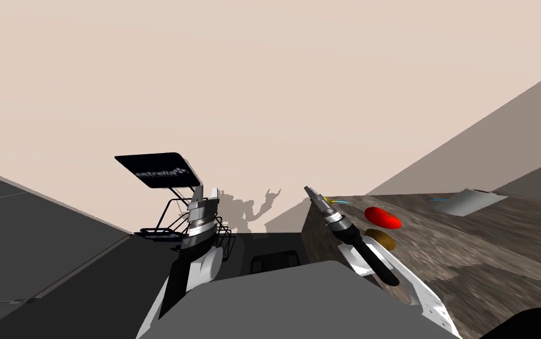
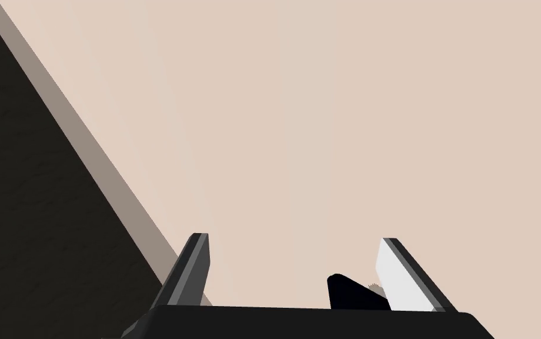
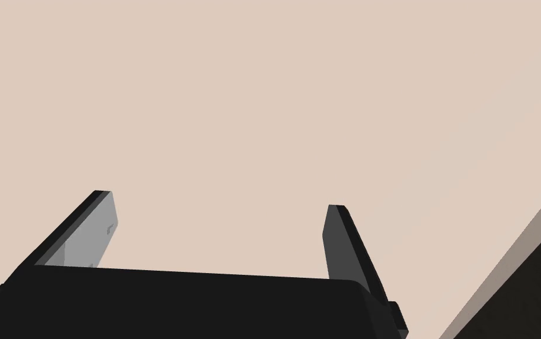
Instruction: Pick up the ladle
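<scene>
Beige wall point(image 1: 275, 88) – occupies the upper field of the head view. Both wrist views face it.

Dark floor point(image 1: 40, 247) – lower left of the head view.

Tabletop point(image 1: 487, 265) – wood-grained, on the robot's right. Its near corner lies just beside the right forearm.

Wire rack point(image 1: 160, 222) – black, standing on the floor against the wall. It carries a tilted black panel point(image 1: 156, 169) with white lettering. The left arm rises directly in front of it.

Grey flat board point(image 1: 466, 201) – at the far side of the tabletop.

Red rounded item point(image 1: 383, 218) and brown disc point(image 1: 381, 238) – on the tabletop near its left edge, the disc nearer the robot.

Ladle – not identifiable with certainty. The likeliest candidate is a thin yellow-and-blue utensil point(image 1: 339, 202), lying on the tabletop near the corner. It sits just beside the right claw point(image 1: 310, 191) point(image 3: 217, 200), on its right and slightly lower, not touching.

Right claw – raised and pointing towards the wall, fingers apart, nothing between them.

Left claw point(image 1: 207, 193) point(image 2: 296, 238) – raised in front of the rack, well apart from the utensil, fingers apart and holding nothing.
</scene>
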Available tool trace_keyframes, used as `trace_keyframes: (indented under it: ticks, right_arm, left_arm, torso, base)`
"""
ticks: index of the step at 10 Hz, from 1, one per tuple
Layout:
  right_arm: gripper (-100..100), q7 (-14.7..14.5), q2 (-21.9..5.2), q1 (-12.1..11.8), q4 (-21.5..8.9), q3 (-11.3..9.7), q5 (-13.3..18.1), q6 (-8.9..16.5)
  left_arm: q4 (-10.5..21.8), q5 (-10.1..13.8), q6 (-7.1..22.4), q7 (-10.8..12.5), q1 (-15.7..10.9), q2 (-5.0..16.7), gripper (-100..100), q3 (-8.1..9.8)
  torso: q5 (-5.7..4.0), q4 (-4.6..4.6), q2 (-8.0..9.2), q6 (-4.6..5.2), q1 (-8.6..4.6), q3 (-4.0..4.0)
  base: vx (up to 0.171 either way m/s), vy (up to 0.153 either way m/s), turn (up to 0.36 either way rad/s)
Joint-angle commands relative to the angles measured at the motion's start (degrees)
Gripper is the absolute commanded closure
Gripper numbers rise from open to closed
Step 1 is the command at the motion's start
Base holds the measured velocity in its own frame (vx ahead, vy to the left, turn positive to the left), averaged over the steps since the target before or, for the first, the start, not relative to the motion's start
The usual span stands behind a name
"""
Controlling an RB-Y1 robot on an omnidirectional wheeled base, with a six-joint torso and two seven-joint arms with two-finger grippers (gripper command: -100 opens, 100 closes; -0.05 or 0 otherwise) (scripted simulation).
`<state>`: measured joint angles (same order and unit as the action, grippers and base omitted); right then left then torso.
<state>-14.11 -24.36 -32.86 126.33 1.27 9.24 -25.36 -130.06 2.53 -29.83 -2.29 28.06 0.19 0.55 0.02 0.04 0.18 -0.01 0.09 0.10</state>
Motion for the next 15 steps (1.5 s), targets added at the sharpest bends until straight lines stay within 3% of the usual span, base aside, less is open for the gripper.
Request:
trace_keyframes:
  ticks: [1, 6, 7, 8, 9, 10, 11, 12, 13, 14, 15]
  right_arm:
    - [-100, -1.2, -1.9, -0.4, -0.6, 0.1, 0.8, 0.2]
    - [-100, -7.4, -10.1, -2.4, -3.8, 0.2, 6.0, 2.0]
    - [-100, -7.4, -11.4, -2.4, -3.8, 0.2, 6.0, 2.0]
    - [-100, -9.5, -13.2, -3.2, -5.0, 0.1, 7.8, 2.7]
    - [-100, -9.5, -14.7, -3.2, -5.0, 0.1, 7.8, 2.7]
    - [-100, -11.6, -16.4, -3.9, -6.2, -0.1, 9.7, 3.4]
    - [-100, -11.6, -18.0, -3.9, -6.2, -0.1, 9.7, 3.4]
    - [-100, -13.7, -19.8, -4.6, -7.4, -0.4, 11.6, 4.2]
    - [-100, -13.7, -21.4, -4.6, -7.4, -0.4, 11.6, 4.2]
    - [-100, -15.8, -23.0, -5.4, -8.6, -0.7, 13.6, 5.1]
    - [-100, -15.8, -24.8, -5.4, -8.6, -0.7, 13.6, 5.1]
  left_arm:
    - [0.0, 0.0, 0.0, 0.0, 0.0, 0.0, 0, 0.0]
    - [0.0, 0.0, 0.0, 0.0, 0.0, 0.0, 0, 0.01]
    - [0.0, 0.0, 0.0, 0.0, 0.0, 0.0, 0, 0.0]
    - [0.0, 0.0, 0.0, 0.0, 0.0, 0.0, 0, 0.01]
    - [0.0, 0.0, 0.0, 0.0, 0.0, 0.0, 0, 0.0]
    - [0.0, 0.0, 0.0, 0.0, 0.0, 0.0, 0, 0.01]
    - [0.0, 0.0, 0.0, 0.0, 0.0, 0.0, 0, 0.0]
    - [0.0, 0.0, 0.0, 0.0, 0.0, 0.0, 0, 0.01]
    - [0.0, 0.0, 0.0, 0.0, 0.0, 0.0, 0, 0.01]
    - [0.0, 0.0, 0.0, 0.0, 0.0, 0.0, 0, 0.01]
    - [0.0, 0.0, 0.0, 0.0, 0.0, 0.0, 0, 0.01]
  torso:
    - [0.0, 0.0, 0.0, 0.0, 0.0, 0.0]
    - [-0.01, -0.01, -0.06, 0.03, -0.05, -0.03]
    - [-0.01, -0.01, -0.05, 0.0, -0.04, -0.03]
    - [-0.01, -0.01, -0.05, 0.03, -0.06, -0.02]
    - [-0.01, -0.01, -0.04, 0.01, -0.04, -0.02]
    - [-0.01, -0.01, -0.07, 0.02, -0.07, -0.03]
    - [-0.02, -0.01, -0.06, 0.02, -0.07, -0.03]
    - [-0.01, -0.01, -0.08, 0.03, -0.09, -0.04]
    - [-0.02, -0.01, -0.08, 0.01, -0.08, -0.04]
    - [-0.02, -0.01, -0.1, 0.04, -0.09, -0.05]
    - [-0.02, -0.02, -0.1, 0.02, -0.08, -0.06]
  base:
    - [-0.034, 0.034, 0.069]
    - [-0.026, 0.03, 0.106]
    - [-0.025, 0.026, 0.075]
    - [-0.028, 0.033, 0.111]
    - [-0.021, 0.024, 0.081]
    - [-0.023, 0.024, 0.121]
    - [-0.018, 0.019, 0.064]
    - [-0.016, 0.023, 0.134]
    - [-0.012, 0.018, 0.064]
    - [-0.013, 0.026, 0.103]
    - [-0.01, 0.018, 0.055]
